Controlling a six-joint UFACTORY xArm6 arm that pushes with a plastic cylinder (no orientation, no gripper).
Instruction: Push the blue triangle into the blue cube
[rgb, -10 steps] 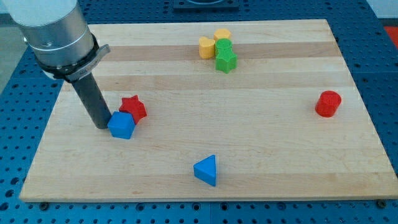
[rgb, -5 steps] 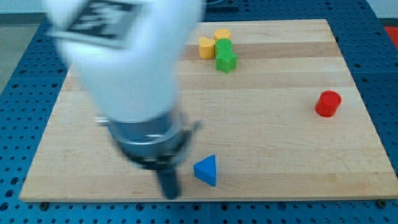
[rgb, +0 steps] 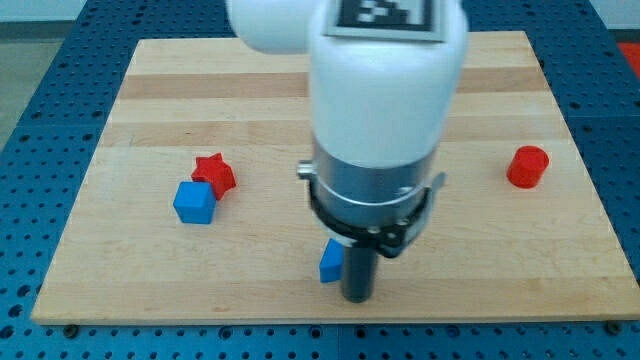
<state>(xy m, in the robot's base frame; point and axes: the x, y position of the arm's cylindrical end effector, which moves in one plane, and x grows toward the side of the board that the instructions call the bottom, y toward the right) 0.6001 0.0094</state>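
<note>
The blue triangle (rgb: 331, 264) lies near the board's bottom edge, partly hidden behind my rod. My tip (rgb: 357, 298) rests on the board just to the right of the triangle, touching or almost touching it. The blue cube (rgb: 195, 202) sits to the left of centre, well left of the triangle. A red star (rgb: 214, 173) touches the cube's upper right corner.
A red cylinder (rgb: 527, 166) stands near the right edge of the wooden board (rgb: 120, 120). The arm's white and grey body (rgb: 385, 120) fills the middle of the view and hides the blocks at the board's top centre.
The arm has swept from the blue cube across the board's bottom to the triangle's right side. The triangle has moved a little up the board and turned. The yellow and green blocks are now hidden.
</note>
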